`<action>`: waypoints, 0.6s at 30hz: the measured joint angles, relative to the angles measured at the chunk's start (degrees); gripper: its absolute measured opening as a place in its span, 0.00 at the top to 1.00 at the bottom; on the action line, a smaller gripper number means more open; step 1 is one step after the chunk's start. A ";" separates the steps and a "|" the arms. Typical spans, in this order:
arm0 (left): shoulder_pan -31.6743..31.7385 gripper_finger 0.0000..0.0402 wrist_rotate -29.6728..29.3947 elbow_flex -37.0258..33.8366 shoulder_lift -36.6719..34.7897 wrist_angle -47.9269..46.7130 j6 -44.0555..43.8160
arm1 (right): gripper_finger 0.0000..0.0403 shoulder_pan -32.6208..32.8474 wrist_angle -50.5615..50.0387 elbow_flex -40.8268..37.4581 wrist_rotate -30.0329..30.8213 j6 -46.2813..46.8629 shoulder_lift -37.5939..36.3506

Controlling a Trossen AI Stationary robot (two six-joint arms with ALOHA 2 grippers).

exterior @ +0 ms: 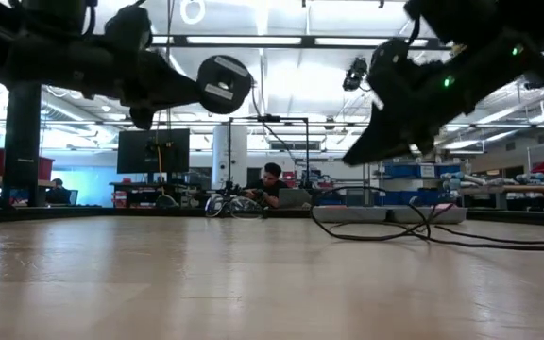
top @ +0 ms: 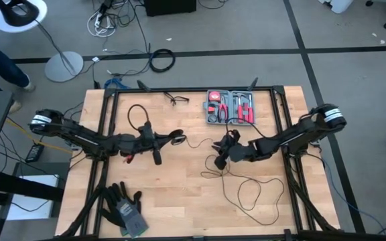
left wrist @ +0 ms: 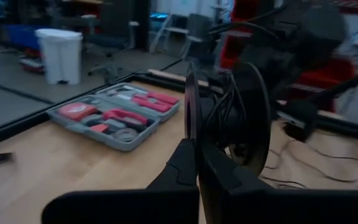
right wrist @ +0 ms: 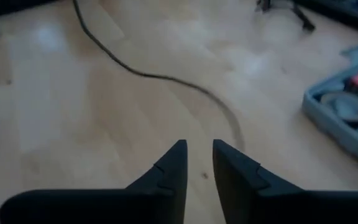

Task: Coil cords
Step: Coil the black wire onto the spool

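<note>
cord lies looped on the surface; left hand clenched on its reel, right hand slightly parted, grasping nothing.

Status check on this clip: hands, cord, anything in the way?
Left hand shut on the puck, held above the table. Right hand open, empty, over the thin cord. Cord mostly loose on the table. Tool case nearby, not blocking.

Two dark jointed arms, white-banded at the bases.
</note>
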 joint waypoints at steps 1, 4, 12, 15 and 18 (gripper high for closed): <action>-0.04 1.00 0.26 -0.22 0.00 0.65 0.08 | 0.80 0.00 0.05 0.01 0.02 -0.85 -0.96; 0.00 1.00 0.23 -0.45 0.01 0.80 0.07 | 0.78 -0.02 -1.97 0.02 1.27 -2.01 -3.52; 0.23 1.00 -0.62 -0.43 0.02 2.69 2.58 | 0.76 -0.22 15.43 0.02 -3.82 -11.58 -0.79; 0.78 1.00 -1.17 -0.43 0.02 2.76 2.80 | 0.76 -0.19 26.50 0.02 -7.25 -18.51 3.67; 1.09 1.00 -1.28 -0.43 0.02 2.80 2.65 | 0.76 -0.24 32.64 0.57 -7.58 -22.68 7.33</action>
